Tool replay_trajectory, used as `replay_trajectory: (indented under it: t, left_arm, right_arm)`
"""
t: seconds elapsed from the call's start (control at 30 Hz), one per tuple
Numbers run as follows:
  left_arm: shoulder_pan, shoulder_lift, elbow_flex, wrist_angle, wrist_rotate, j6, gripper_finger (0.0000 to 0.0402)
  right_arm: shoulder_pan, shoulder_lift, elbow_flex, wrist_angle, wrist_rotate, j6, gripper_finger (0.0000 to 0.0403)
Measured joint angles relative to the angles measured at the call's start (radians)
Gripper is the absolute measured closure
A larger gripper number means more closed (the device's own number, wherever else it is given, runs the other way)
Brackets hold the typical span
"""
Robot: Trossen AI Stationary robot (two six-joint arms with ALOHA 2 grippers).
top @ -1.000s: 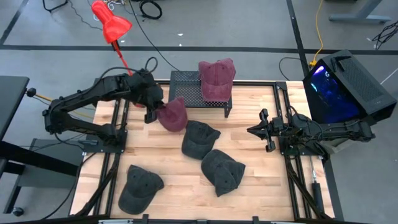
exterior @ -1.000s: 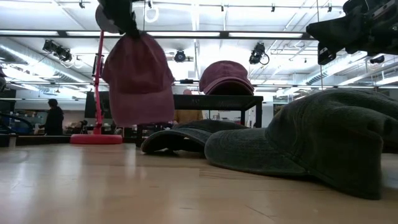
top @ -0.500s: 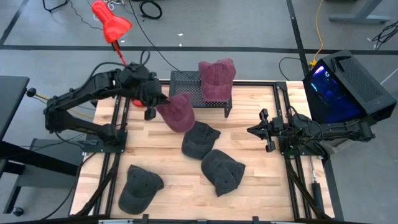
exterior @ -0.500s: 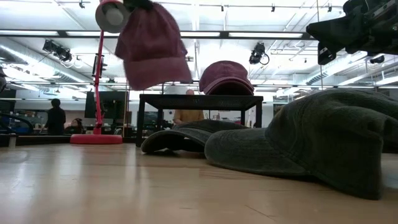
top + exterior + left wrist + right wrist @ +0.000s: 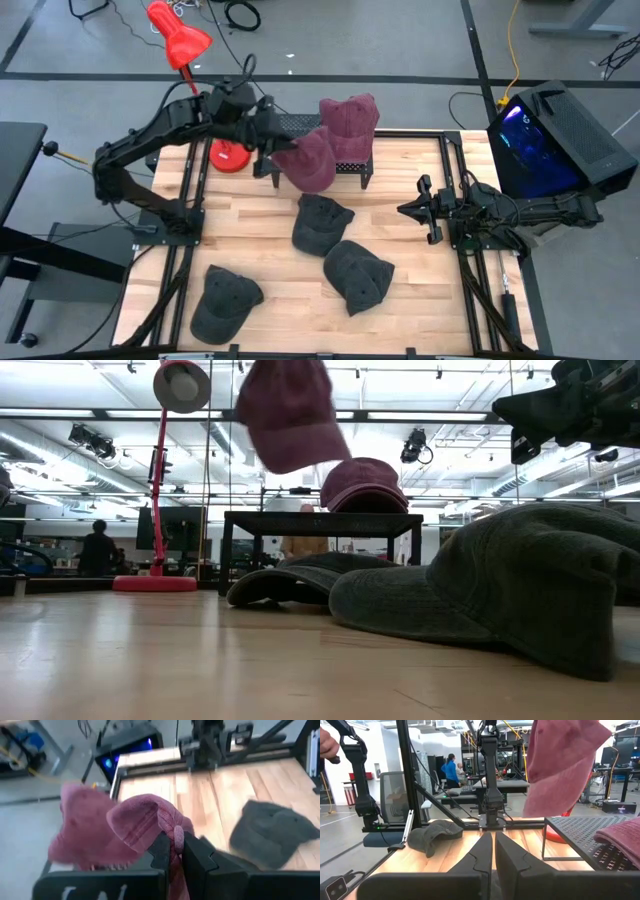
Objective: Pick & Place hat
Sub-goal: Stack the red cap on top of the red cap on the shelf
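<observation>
The left gripper is clamped on a maroon hat, its two fingers pinching a fold of the fabric, as the left wrist view confirms. The gripper is raised above the far edge of the worktop, at the left front corner of the black mesh rack, and the held hat hangs clear of every surface, draping down in front of the rack. In the low view the same hat sits high in the frame, above the level of the rack top, with its brim tilted down to the right. A second maroon hat rests on the right part of the rack, close beside the held one; from above the two nearly touch, but contact cannot be confirmed. Three dark grey hats lie on the worktop: one near the centre, just in front of the rack; one immediately beside it toward the near right; and one well apart at the near left corner. The right gripper is held at the right edge of the worktop, carrying nothing, with its fingers together, as seen in the right wrist view. A red desk lamp stands on the worktop at the far left corner, its base beside the left arm. A person stands in the room beyond the table.
</observation>
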Motion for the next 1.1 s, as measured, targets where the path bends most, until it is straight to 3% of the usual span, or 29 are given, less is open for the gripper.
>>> replay_trajectory:
  t: [0.4, 0.57, 0.83, 1.1]
  left_arm:
    - [0.007, 0.184, 0.266, 0.000, 0.064, 0.202, 0.0369]
    - [0.042, 0.243, 0.332, 0.005, 0.074, 0.219, 0.0369]
    - [0.103, 0.294, 0.341, 0.069, 0.185, 0.264, 0.0369]
    - [0.151, 0.340, 0.341, 0.124, 0.228, 0.357, 0.0369]
  right_arm:
    - [0.000, 0.000, 0.000, 0.000, 0.000, 0.000, 0.0380]
    - [0.000, 0.000, 0.000, 0.000, 0.000, 0.000, 0.0380]
    - [0.000, 0.000, 0.000, 0.000, 0.000, 0.000, 0.0380]
    - [0.000, 0.000, 0.000, 0.000, 0.000, 0.000, 0.0380]
